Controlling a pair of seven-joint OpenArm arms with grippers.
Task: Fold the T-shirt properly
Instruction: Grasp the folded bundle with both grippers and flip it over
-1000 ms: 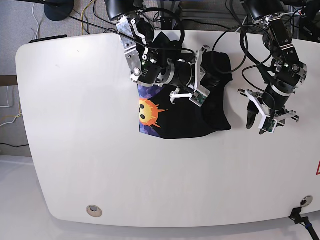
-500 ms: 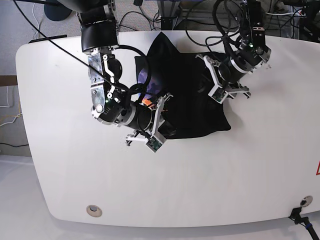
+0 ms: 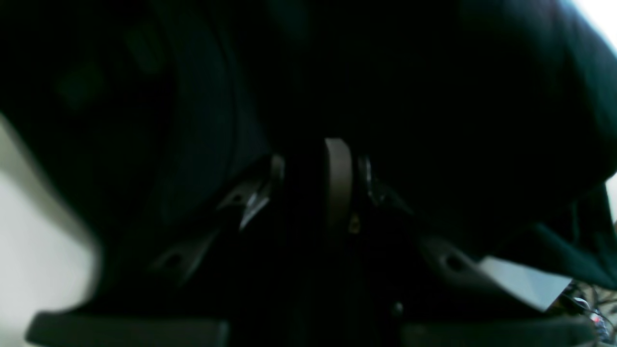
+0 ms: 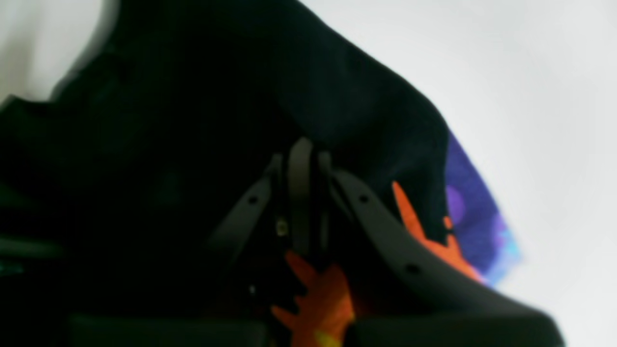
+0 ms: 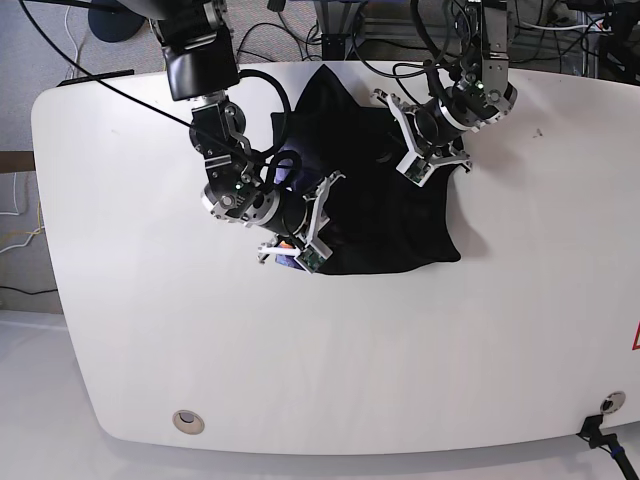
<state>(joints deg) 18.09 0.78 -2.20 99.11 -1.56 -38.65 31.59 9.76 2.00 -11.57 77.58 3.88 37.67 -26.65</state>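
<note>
The black T-shirt [image 5: 385, 215], partly folded and bunched on the white counter [image 5: 450, 370] (print nearly hidden), lies below the closed right gripper [image 4: 301, 159] near its printed edge and below the closed left gripper [image 3: 320, 166] at the opposite side; folding remains unfinished.

No readable txt anywhere: no brand, label or nr. Only a red mark [image 5: 635, 338] at the right edge of the base view, cut off by the frame, too partial to read.
</note>
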